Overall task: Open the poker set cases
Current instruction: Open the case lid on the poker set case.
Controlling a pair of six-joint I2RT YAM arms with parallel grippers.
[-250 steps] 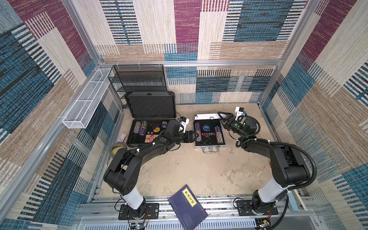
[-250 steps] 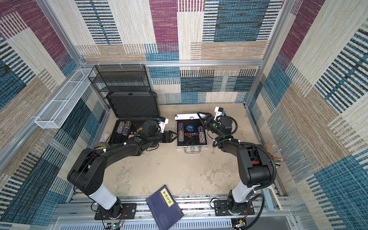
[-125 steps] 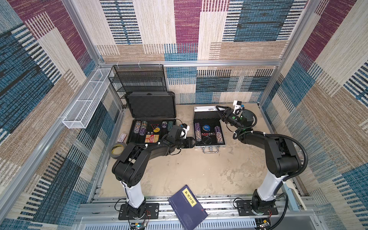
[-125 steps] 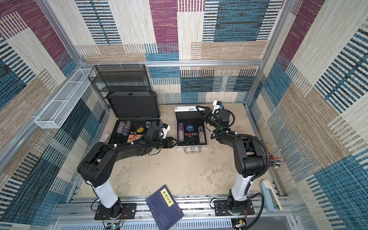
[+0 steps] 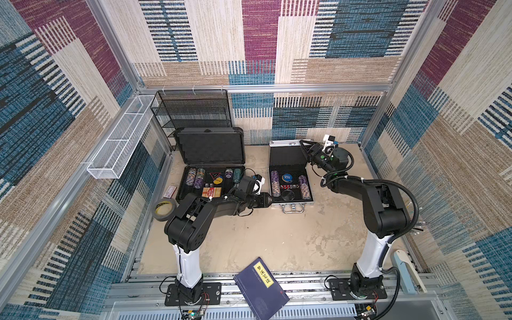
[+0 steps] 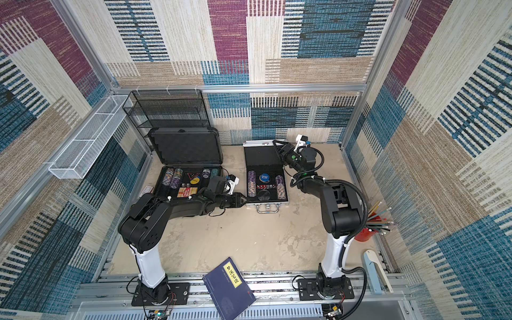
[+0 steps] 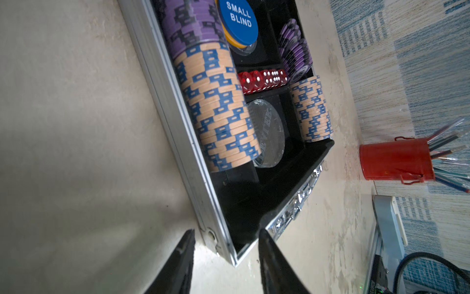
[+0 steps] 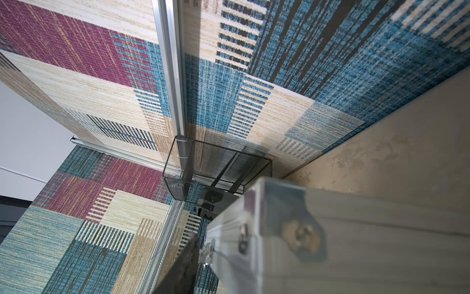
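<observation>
Top views show the larger dark grey case [image 5: 212, 148] open at the back left of the surface [image 5: 249, 238], the smaller silver case [image 5: 286, 158] open beside it. Left claw [image 7: 225, 233] straddles its front corner, jaws parted; right claw [image 5: 304, 146] is at its lid corner, grip unclear.

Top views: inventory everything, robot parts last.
large dark grey poker case: 1, grey-black, open, back left.
small ribbed aluminium poker case: 1, silver, open, back centre.
wire-mesh shelf: 1, black, back left corner.
wire-mesh wall basket: 1, white, left wall.
tape roll: 1, grey, left edge.
small card: 1, white-pink, beside grey case.
book with yellow label: 1, blue, front edge.
metal cup of pencils: 1, red, right side.
left claw: 1, black, straddling aluminium case's front corner.
right claw: 1, black, at its lid corner.
</observation>
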